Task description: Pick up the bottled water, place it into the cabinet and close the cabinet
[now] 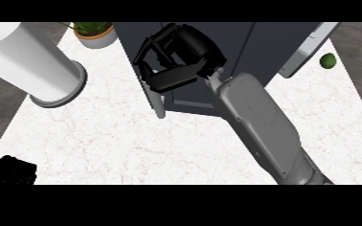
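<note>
A big white tube stands at the surface's left edge, a potted plant in the far left corner, a green fruit by the right edge.

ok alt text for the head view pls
The right hand reaches over the white counter to a dark cabinet. A white cylinder and a plant sit left, a green fruit right, the left hand at the lower left corner.
</note>
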Motion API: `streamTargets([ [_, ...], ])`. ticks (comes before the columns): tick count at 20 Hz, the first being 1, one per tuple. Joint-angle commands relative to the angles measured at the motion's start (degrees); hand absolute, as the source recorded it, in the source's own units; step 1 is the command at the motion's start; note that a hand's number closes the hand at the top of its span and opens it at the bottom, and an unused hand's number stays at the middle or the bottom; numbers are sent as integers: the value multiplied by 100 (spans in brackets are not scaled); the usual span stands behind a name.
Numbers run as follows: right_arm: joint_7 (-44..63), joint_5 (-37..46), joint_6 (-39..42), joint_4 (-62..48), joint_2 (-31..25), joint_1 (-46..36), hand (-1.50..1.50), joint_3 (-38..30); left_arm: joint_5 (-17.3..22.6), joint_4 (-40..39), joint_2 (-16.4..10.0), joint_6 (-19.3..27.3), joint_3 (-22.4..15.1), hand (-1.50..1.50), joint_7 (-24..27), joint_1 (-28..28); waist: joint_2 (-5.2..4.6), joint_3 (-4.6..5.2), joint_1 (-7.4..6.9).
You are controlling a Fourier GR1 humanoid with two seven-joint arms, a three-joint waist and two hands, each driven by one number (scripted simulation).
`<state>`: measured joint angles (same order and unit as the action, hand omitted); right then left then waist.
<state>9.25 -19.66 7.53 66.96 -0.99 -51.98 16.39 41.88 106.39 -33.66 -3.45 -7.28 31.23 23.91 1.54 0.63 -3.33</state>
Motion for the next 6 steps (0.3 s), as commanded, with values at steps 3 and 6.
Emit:
streamTargets([
  [3,-207,98,-54,-1096,-657,-279,150,-733,16,-24,38,21,49,150,-55,-197,-280,-57,109],
  [6,-369,206,-130,-1217,-577,-309,150,-695,-1,180,-16,133,-3,150,-251,-162,-267,-65,73],
])
